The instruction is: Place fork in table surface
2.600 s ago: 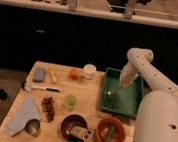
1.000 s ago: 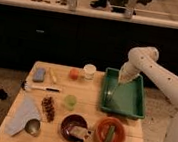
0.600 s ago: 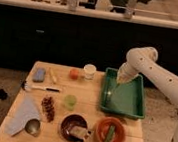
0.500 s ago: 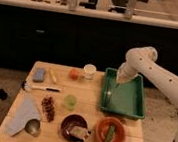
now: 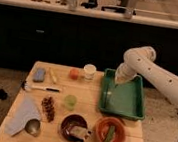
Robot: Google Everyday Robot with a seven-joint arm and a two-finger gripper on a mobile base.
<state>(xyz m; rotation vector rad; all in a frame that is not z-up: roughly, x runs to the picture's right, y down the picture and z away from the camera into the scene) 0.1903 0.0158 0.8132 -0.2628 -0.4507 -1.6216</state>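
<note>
With its tool [image 5: 115, 82] pinched together over the green tray [image 5: 139, 114], the robot is holding still, with the fork [image 5: 105, 97] lying inside at the tray's left wall, risking a slip before reaching the desk [image 5: 94, 91].

The scene is lit warmly and rather dimly from overhead, the light falling mainly on the table surface [image 5: 94, 94], which is rendered in a yellowish tan. The dark cabinet front [image 5: 61, 43] behind is left almost black, with little detail retained. A bright band is seen along the countertop [image 5: 91, 12] at the top. Soft shadows are cast beneath the white arm [image 5: 153, 73], whose gripper [image 5: 113, 84] is held over the green tray [image 5: 127, 104]. Everything is softly blurred, and edges are smeared throughout.
</note>
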